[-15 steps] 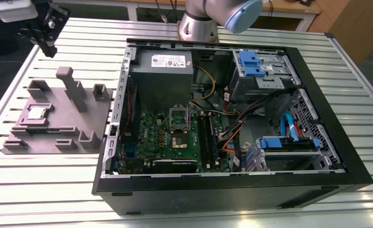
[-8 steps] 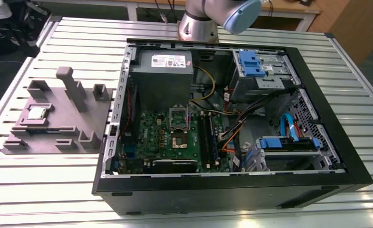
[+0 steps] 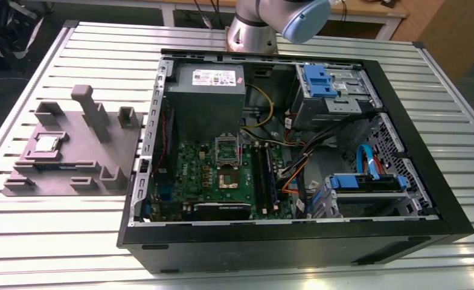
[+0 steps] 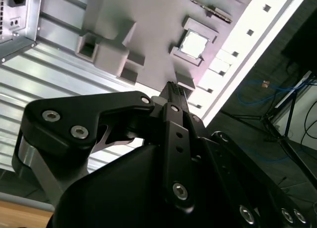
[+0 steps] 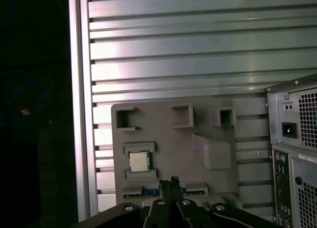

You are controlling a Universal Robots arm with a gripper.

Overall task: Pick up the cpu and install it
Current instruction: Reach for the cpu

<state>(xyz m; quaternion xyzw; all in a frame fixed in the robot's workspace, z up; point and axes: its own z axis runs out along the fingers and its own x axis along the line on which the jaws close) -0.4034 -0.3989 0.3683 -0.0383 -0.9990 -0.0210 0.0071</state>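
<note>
Pincer: the pincer (image 4: 173, 91) hangs high above the grey holder tray; in both wrist views its two fingers come together at one narrow tip with nothing between them, so it is closed and empty.
Chip: the cpu (image 5: 140, 161) lies flat in its own square pocket of the tray (image 5: 208, 124), untouched, well below the pincer tip; in the exterior view the cpu (image 3: 46, 144) sits toward that view's left.
Tray: it rests on the ribbed metal table (image 3: 51, 241), just beside the open computer case (image 3: 430, 199).
Socket: inside the case, the socket (image 3: 227, 166) on the green board (image 3: 192, 181) seems free, with no chip in it.
Step in hand: I judge it is the approach to the pick; nothing is grasped yet.
Next move calls for: the fingers must be spread first, then centred over the chip and lowered straight, so they take it by its edges.
</note>
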